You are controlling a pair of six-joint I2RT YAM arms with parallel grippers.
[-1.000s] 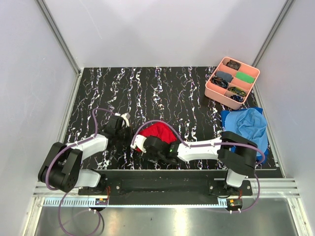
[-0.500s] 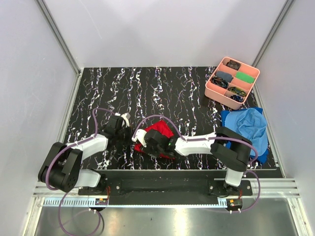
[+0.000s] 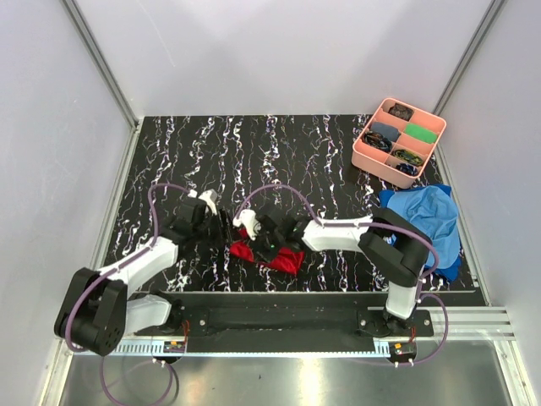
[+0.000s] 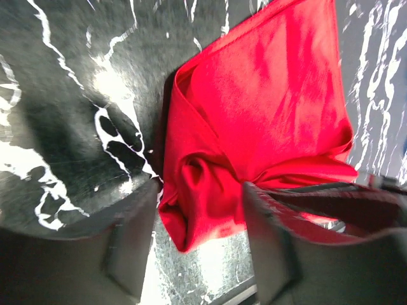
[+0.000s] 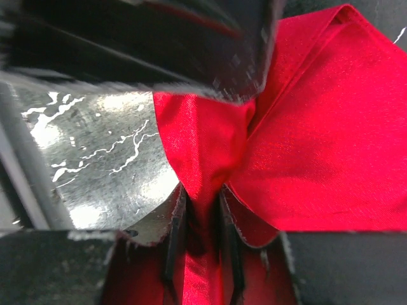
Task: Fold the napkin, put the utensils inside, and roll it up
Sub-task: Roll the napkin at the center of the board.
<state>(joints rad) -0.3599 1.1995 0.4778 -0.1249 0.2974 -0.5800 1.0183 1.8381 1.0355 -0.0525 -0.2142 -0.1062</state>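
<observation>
Red napkin point(image 3: 275, 256) lies bunched, right gripper point(image 5: 200, 222) pinching its fold, left gripper point(image 4: 197, 244) spread (utensils unseen); rolling looks unfinished.

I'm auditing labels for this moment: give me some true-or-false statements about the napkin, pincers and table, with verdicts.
1. The right pincer pinches a fold of the red napkin. True.
2. The left pincer is clamped shut. False: its jaws stand open around the napkin's bunched end.
3. The napkin lies spread flat. False: it is bunched and creased.
4. The blue cloth lies to the napkin's right, apart from it. True.
5. The pink tray sits at the near left corner. False: it sits at the far right corner.
</observation>
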